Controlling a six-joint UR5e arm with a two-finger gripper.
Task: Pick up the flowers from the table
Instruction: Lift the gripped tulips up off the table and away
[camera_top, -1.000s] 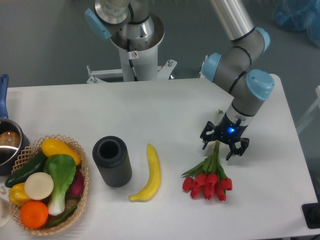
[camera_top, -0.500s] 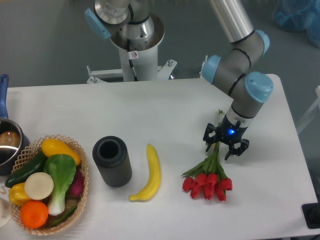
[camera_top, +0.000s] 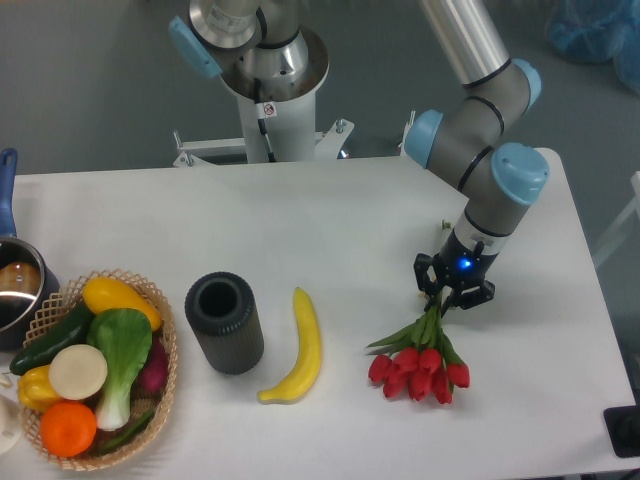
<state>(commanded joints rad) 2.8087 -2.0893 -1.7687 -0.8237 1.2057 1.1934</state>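
Grey floor all round, and in the middle sits the big white rounded-corner table (camera_top: 300, 220), so it's a pretty plain setup. Over on the right side the arm's black two-finger gripper (camera_top: 454, 296) is down low with its fingers pinched in on the thin green stems of the small bunch of red tulips (camera_top: 422, 362). The buds point toward the near edge and look like they're resting on the tabletop. Just left of them lies a yellow banana (camera_top: 303, 346), then a dark ribbed cylinder cup (camera_top: 224, 322) standing upright, and a woven wicker basket (camera_top: 160, 395) of veg at the far left
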